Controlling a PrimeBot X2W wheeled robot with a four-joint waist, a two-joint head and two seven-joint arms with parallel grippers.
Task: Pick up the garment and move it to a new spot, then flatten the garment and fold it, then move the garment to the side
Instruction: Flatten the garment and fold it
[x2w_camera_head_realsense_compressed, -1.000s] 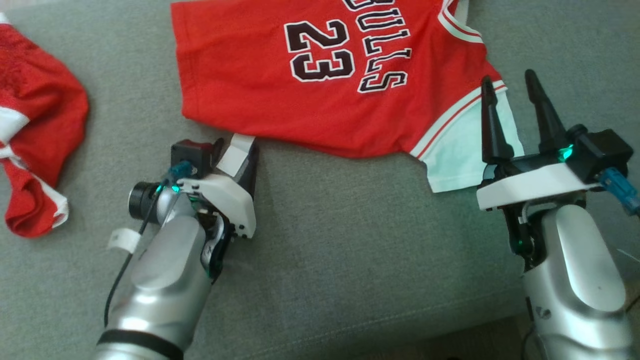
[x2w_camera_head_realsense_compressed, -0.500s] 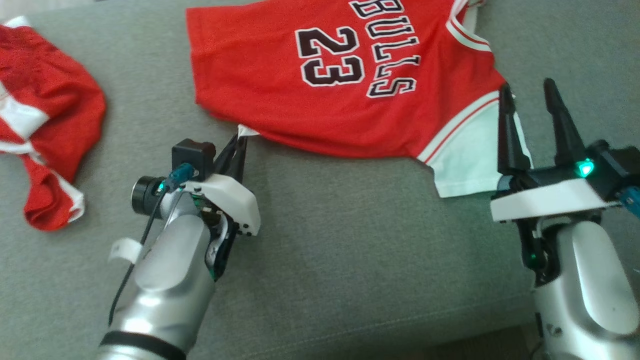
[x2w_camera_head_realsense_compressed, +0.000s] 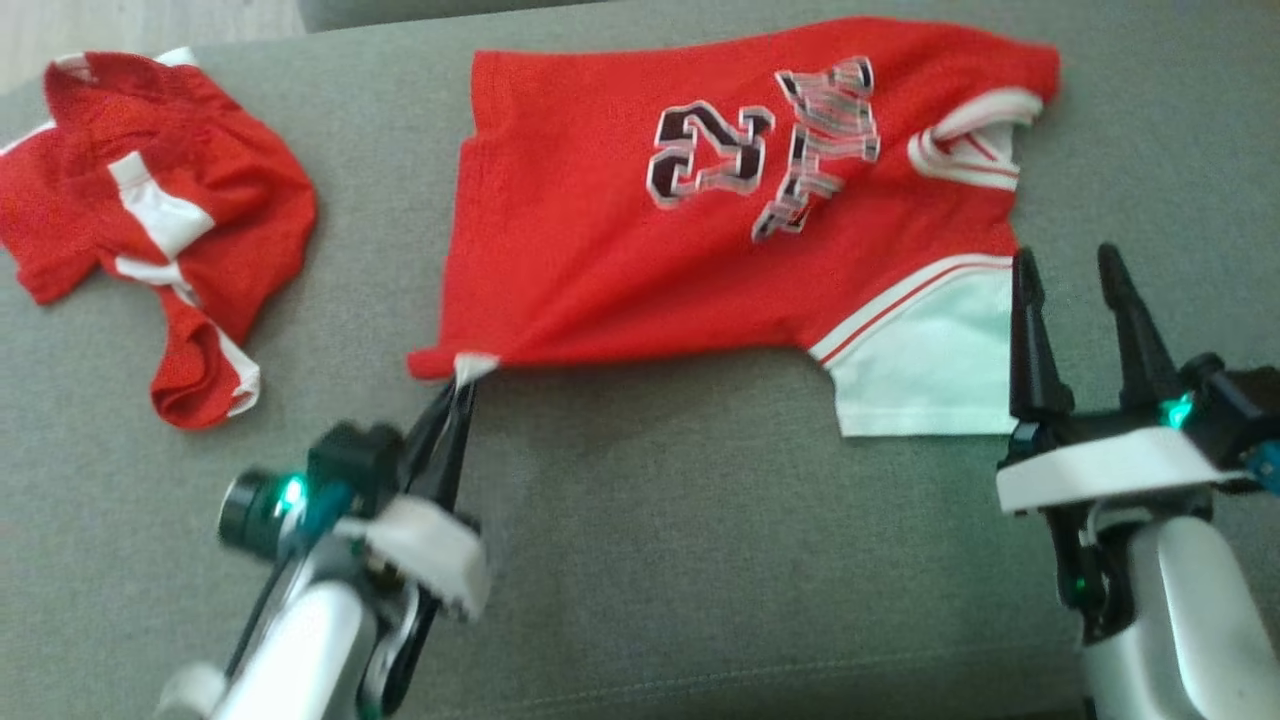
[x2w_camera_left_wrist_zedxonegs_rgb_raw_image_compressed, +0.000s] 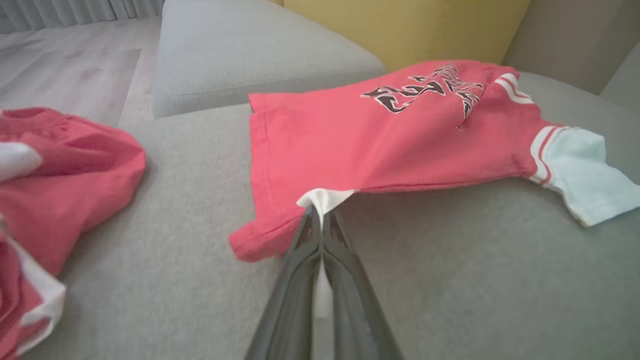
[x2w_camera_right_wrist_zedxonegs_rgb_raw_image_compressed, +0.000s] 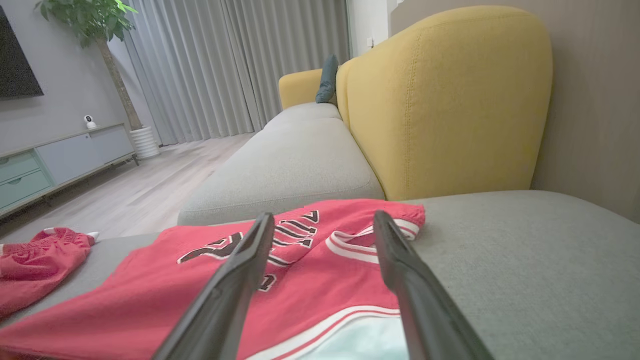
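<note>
Early yet, pickup stage only. jersey (x2w_camera_head_realsense_compressed: 700, 260) lies rumpled, number side up, mid sofa seat (x2w_camera_head_realsense_compressed: 700, 560); not flattened, not folded, not set aside. left gripper (x2w_camera_head_realsense_compressed: 460, 390) clenched on white tab (x2w_camera_left_wrist_zedxonegs_rgb_raw_image_compressed: 325, 197) at jersey's hem corner, corner drawn toward seat's front edge. right gripper (x2w_camera_head_realsense_compressed: 1065, 262) spread wide at white sleeve, grasping nothing. Left wrist view shows pinch sharply; head view blurs it. Right wrist view adds yellow backrest (x2w_camera_right_wrist_zedxonegs_rgb_raw_image_compressed: 440, 100) behind seat. red shorts (x2w_camera_head_realsense_compressed: 170, 230) bunched at seat's left end.
</note>
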